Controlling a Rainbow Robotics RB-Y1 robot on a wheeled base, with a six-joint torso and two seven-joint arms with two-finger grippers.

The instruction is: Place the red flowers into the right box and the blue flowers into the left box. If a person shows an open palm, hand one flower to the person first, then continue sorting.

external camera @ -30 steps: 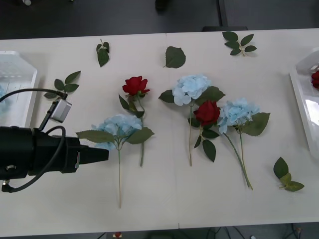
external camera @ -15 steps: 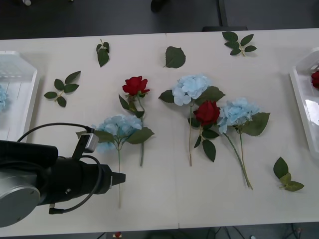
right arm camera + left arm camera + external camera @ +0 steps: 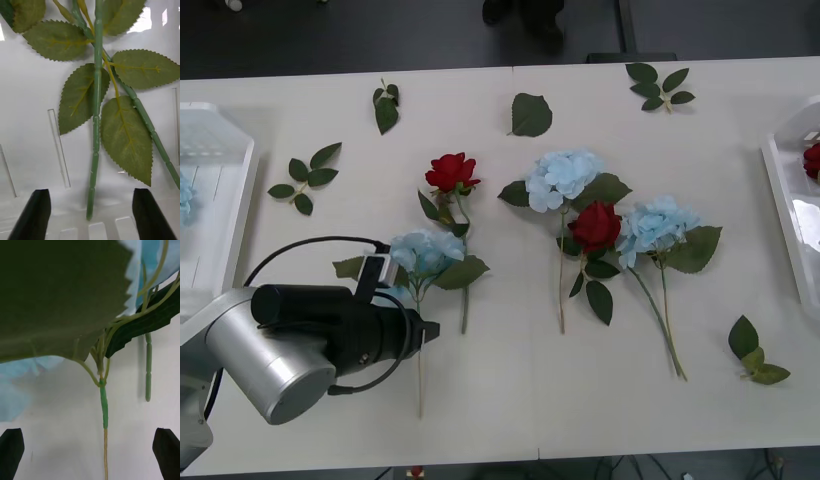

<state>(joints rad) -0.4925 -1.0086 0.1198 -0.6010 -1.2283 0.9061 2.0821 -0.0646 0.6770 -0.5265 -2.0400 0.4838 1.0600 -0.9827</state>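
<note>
Left wrist view: the left gripper (image 3: 90, 450) stands wide open, one black fingertip at each corner, and the thin stem of a blue hydrangea (image 3: 104, 408) runs between them without being touched. A broad green leaf and pale-blue petals crowd close to the lens. In the front view the left gripper (image 3: 420, 330) hovers low over the near-left part of the table (image 3: 510, 400), its tip at the stem of the leftmost hydrangea (image 3: 425, 252), just near of that flower's head.

In the right wrist view the right gripper (image 3: 90, 215) is also spread wide and grips nothing. Between its black fingers lies a green rose stem (image 3: 95, 123) with serrated leaves, resting on the white floor of the right box (image 3: 33, 123).

On the table, a red rose (image 3: 452, 172) lies just beyond the leftmost hydrangea. Toward the middle a second hydrangea (image 3: 563, 176), another red rose (image 3: 595, 226) and a third hydrangea (image 3: 658, 226) lie bunched, leaves overlapping. The left box (image 3: 242, 205) sits at the table's left edge with a bit of blue bloom (image 3: 185, 196) inside. The right box (image 3: 783, 210) sits at the right edge, holding a red rose head (image 3: 812, 160). Loose leaf sprigs (image 3: 306, 176) are scattered along the far side and near right.
</note>
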